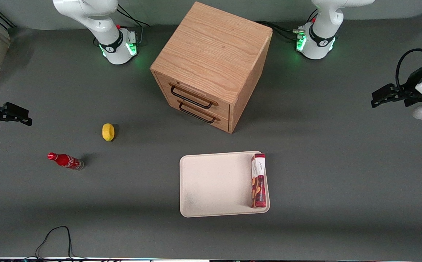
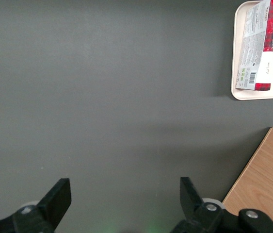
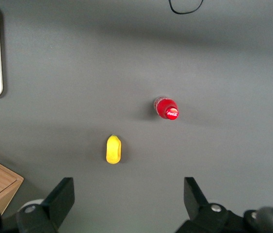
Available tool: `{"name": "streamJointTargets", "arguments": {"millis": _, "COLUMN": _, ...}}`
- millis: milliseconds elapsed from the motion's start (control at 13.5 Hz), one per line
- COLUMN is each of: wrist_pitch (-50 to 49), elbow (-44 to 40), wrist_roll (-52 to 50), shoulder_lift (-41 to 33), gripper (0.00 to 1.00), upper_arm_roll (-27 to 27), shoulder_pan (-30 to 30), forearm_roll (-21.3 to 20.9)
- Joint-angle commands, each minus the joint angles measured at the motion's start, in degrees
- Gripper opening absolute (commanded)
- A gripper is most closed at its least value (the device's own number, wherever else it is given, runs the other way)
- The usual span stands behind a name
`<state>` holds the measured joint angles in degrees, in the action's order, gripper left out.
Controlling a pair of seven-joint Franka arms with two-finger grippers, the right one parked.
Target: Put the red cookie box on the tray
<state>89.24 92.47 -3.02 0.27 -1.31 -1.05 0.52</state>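
resting already on the tray, the red cookie box lies well apart from the gripper.
the red cookie box (image 1: 258, 180) lies along the tray (image 1: 211, 185) rim nearest the working arm, long axis 12-to-6 in the front view; the gripper (image 1: 378, 98), fingers apart and empty, sits toward 2 o'clock.

Readable text is scarce: the small red cola bottle (image 1: 65, 161), toward the parked arm's end of the bench, has white Coca-Cola script on its body & on its cap. The red cookie box (image 2: 255, 46) on the tray (image 2: 236, 58) shows a barcode w/ fine print on its grey side and a script word on the white end, both too small to read. The claw (image 2: 122, 203), jaws apart over bare bench, carries no markings.
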Motion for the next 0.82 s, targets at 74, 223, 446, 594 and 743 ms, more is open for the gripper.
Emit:
{"name": "streamJointTargets", "arguments": {"millis": 74, "wrist_pitch": -1.4, "elbow": -0.7, "wrist_roll": 0.7, "shoulder_lift": -0.9, "gripper": 1.0, "upper_arm_roll": -1.1, "shoulder_pan": 1.4, "forearm_roll": -0.1}}
{"name": "streamJointTargets", "arguments": {"millis": 223, "wrist_pitch": -0.6, "elbow": -0.7, "wrist_roll": 0.9, "shoulder_lift": -0.8, "gripper": 1.0, "upper_arm_roll": -1.1, "shoulder_pan": 1.4, "forearm_roll": 0.2}}
{"name": "streamJointTargets", "arguments": {"millis": 446, "wrist_pitch": -0.4, "elbow": -2.6, "wrist_roll": 3.4, "shoulder_lift": 0.1, "gripper": 1.0, "upper_arm_roll": -1.0, "shoulder_pan": 1.3, "forearm_roll": 0.3}}
{"name": "streamJointTargets", "arguments": {"millis": 594, "wrist_pitch": -0.2, "elbow": -2.8, "wrist_roll": 4.0, "shoulder_lift": 0.3, "gripper": 1.0, "upper_arm_roll": -0.6, "shoulder_pan": 1.3, "forearm_roll": 0.3}}
{"name": "streamJointTargets", "arguments": {"millis": 743, "wrist_pitch": -0.2, "elbow": -2.8, "wrist_roll": 3.3, "shoulder_lift": 0.3, "gripper": 1.0, "upper_arm_roll": -0.6, "shoulder_pan": 1.3, "forearm_roll": 0.1}}
